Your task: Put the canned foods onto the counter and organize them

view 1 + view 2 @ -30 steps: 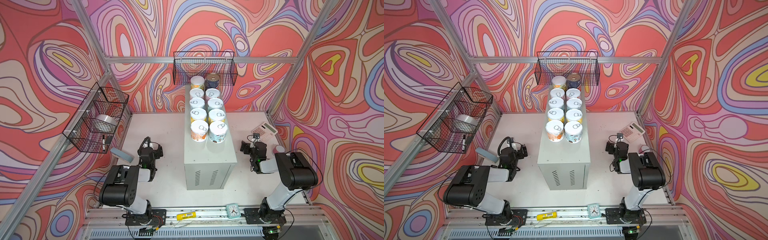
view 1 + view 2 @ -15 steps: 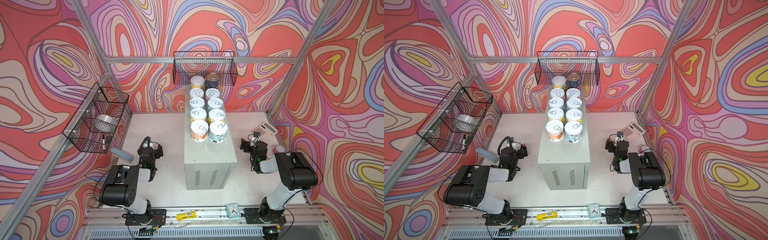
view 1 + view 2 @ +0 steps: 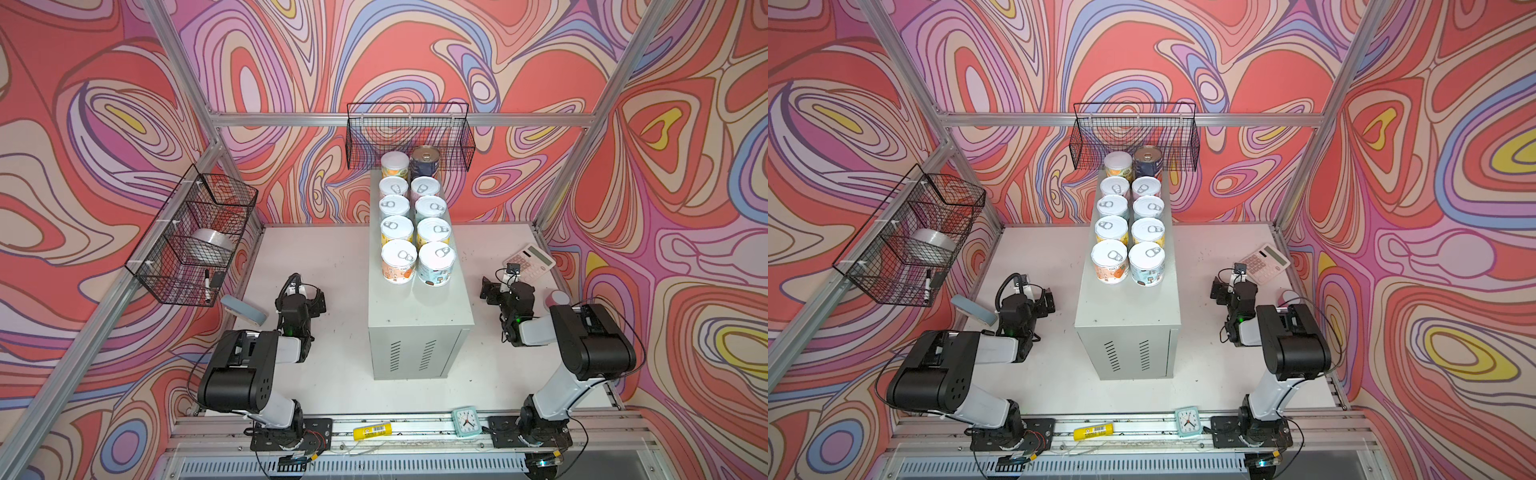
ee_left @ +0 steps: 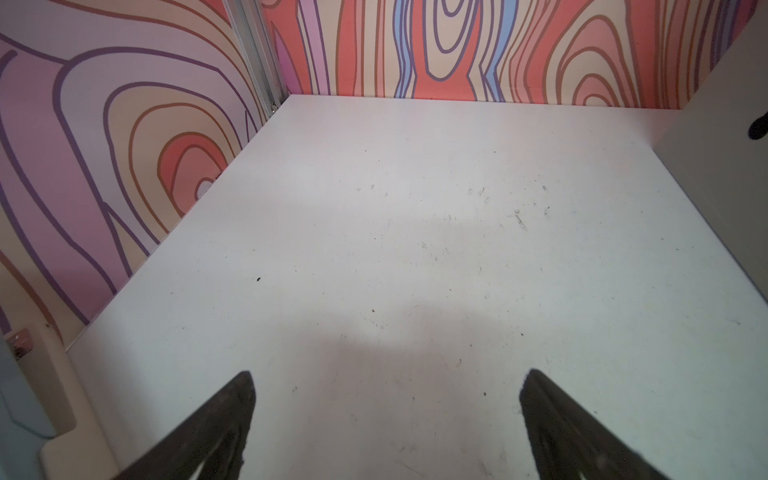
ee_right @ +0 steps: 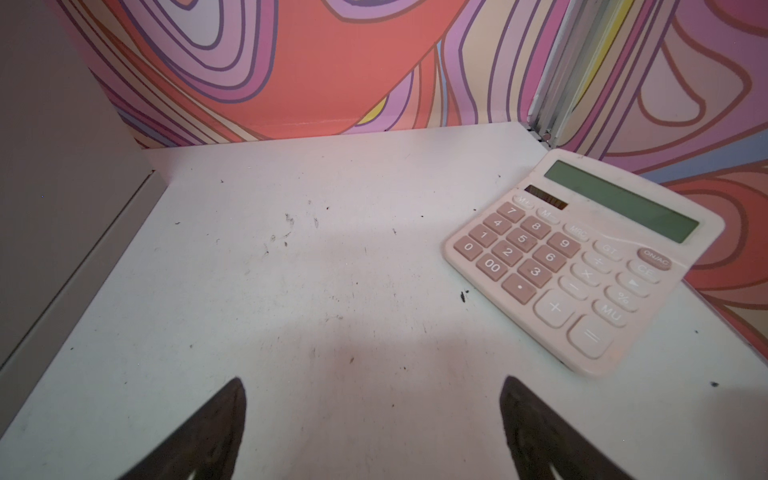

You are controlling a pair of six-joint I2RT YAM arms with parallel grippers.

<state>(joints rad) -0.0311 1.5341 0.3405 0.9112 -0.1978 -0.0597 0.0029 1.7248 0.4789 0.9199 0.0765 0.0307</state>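
Several canned foods [image 3: 415, 224] stand upright in two rows on the far half of the counter [image 3: 419, 320], a tall grey box with vent slots, seen in both top views [image 3: 1129, 307]. The nearest pair has an orange label [image 3: 399, 262] and a blue label [image 3: 435, 264]. A white-lidded tin [image 3: 395, 164] and a dark navy tin [image 3: 425, 160] stand at the back. My left gripper [image 3: 309, 293] [image 4: 390, 374] hangs open and empty low over the white table, left of the counter. My right gripper [image 3: 496, 286] [image 5: 374, 380] is open and empty to the counter's right.
A pink calculator [image 5: 582, 257] lies just beyond the right gripper by the wall. A wire basket [image 3: 191, 241] with a tape roll hangs on the left wall, another basket [image 3: 409, 133] on the back wall. A blue-grey block [image 3: 243, 309], a clock [image 3: 465, 420] and a yellow tube [image 3: 372, 430] lie near the arms' bases.
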